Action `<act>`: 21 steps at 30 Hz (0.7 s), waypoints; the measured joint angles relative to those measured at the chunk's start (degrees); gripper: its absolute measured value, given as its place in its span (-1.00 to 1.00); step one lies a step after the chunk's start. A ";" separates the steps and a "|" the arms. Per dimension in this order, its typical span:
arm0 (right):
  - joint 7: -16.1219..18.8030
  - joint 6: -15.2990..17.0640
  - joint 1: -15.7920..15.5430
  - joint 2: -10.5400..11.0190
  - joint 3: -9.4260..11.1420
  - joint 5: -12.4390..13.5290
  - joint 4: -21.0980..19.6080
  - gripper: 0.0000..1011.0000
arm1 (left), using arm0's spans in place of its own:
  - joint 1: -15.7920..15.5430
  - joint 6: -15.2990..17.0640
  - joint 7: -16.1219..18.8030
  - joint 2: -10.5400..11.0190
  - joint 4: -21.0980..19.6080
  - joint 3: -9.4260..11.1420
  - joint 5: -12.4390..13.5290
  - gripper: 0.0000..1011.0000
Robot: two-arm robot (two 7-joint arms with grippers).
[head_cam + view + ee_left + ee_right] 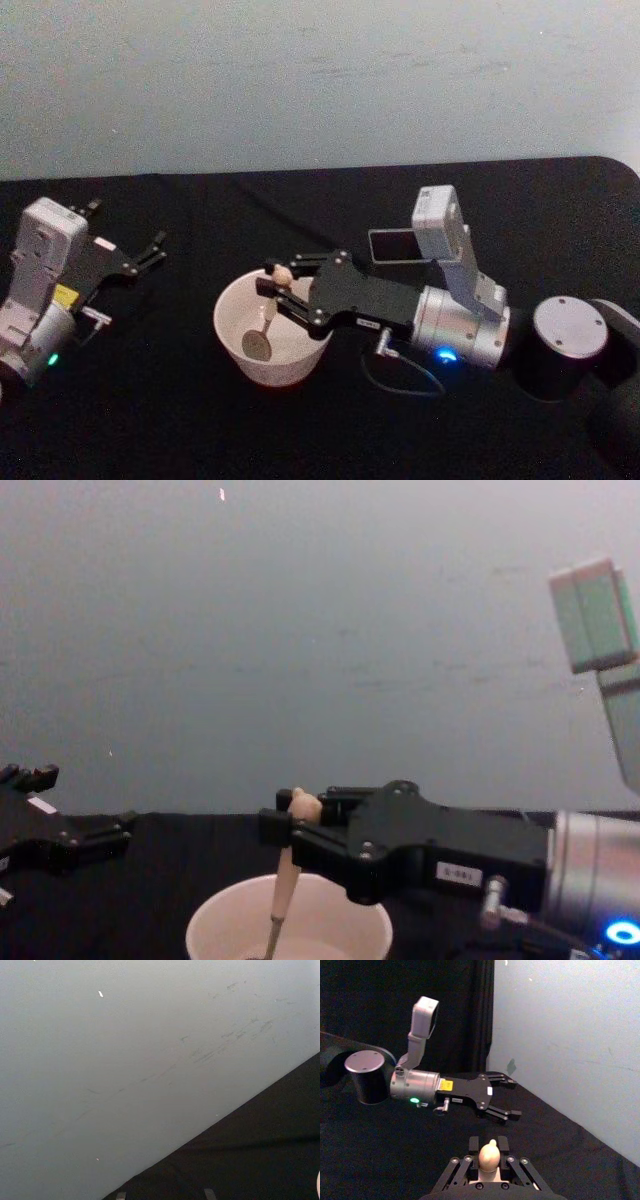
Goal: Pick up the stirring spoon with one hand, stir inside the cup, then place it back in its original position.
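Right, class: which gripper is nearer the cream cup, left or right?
Right. The right gripper is over the cup, shut on the stirring spoon dipping inside; the left gripper is open, well off to the cup's left.

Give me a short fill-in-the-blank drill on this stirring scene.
1. The right gripper is shut on the stirring spoon's beige ____.
2. Inside the cup sits the spoon's metal ____.
3. The left gripper, left of the cup, has its fingers ____.
Missing words: handle; bowl; open.
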 joint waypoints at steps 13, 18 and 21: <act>-1.91 -1.38 3.52 -3.23 0.45 -0.87 5.88 -0.58 | 0.00 0.00 0.00 0.00 0.00 0.00 0.00 0.98; -2.32 -1.43 3.64 -3.03 1.08 -1.10 6.41 -0.58 | 0.00 0.00 0.00 0.00 0.00 0.00 -0.01 0.98; -2.46 -1.37 3.46 -2.78 1.45 -1.12 6.38 -0.58 | 0.00 0.00 0.00 0.00 0.00 0.00 0.00 0.98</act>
